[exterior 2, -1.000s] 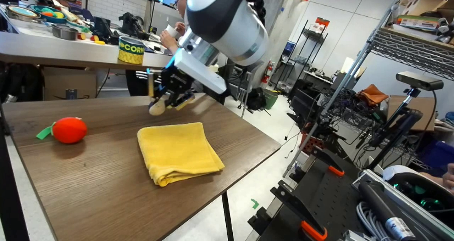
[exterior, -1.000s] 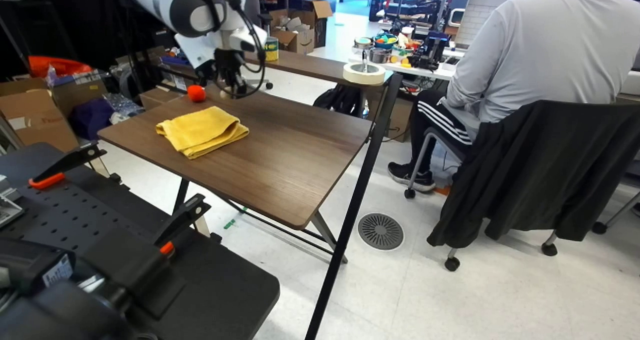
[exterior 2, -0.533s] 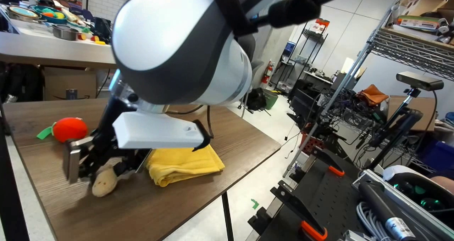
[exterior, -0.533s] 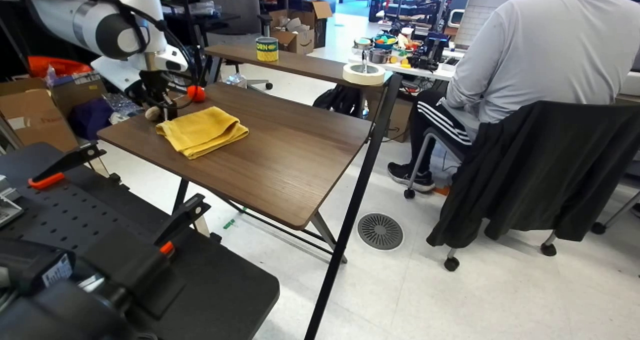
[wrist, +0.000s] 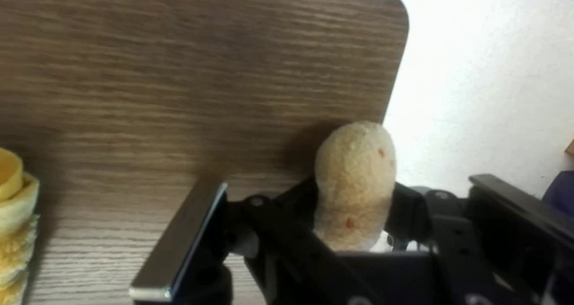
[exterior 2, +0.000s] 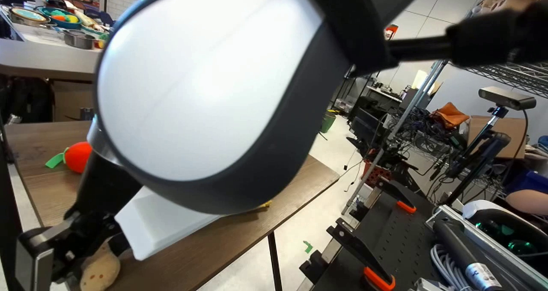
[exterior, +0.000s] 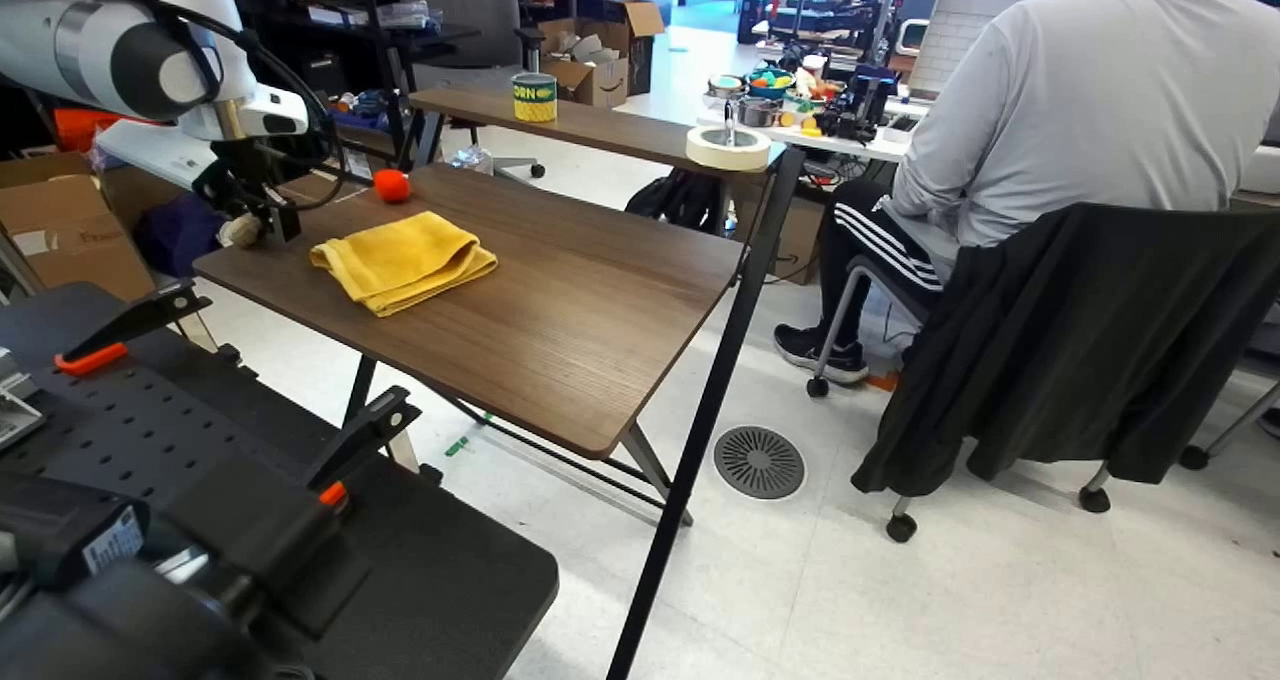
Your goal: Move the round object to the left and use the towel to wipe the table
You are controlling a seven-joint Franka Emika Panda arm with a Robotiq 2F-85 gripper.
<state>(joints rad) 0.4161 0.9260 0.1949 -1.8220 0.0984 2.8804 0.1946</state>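
Gripping the round object (wrist: 356, 154), tan with a few reddish spots, in the pincer (wrist: 354, 202), clamped from both sides. Seen right of centre in the wrist view, overlapping the side edge of the dark brown table (exterior: 560, 310), with pale floor (wrist: 462, 94) beyond at the right of the frame. Seen toward the left of the frame in both exterior views, at the end of the white arm (exterior 2: 205, 90). Cannot tell whether resting on the table or lifted just above. Can see the towel (exterior: 400, 260), bright yellow and folded, left of centre in an exterior view, lying on the table near the pincer but apart from it. Can catch layered yellow folds at the left edge of the wrist view too, but only a sliver of the towel (exterior 2: 264, 205) at lower middle in an exterior view, behind the arm. Higher in the frame, can see a red-orange object (exterior: 392, 186) on the table near the towel; also partly covered by the arm in an exterior view, with a green tab (exterior 2: 55, 160) at its left. Along a raised brown ledge (exterior: 620, 132), can make out a yellow-and-green can (exterior: 535, 98) at upper middle and a roll of tape (exterior: 705, 154) farther right. At the right of the frame, can see a person (exterior: 1110, 110) dressed in grey, seated and viewed from behind. At lower left, can see a black perforated board (exterior: 170, 410) and orange-and-black clamps (exterior: 370, 430).
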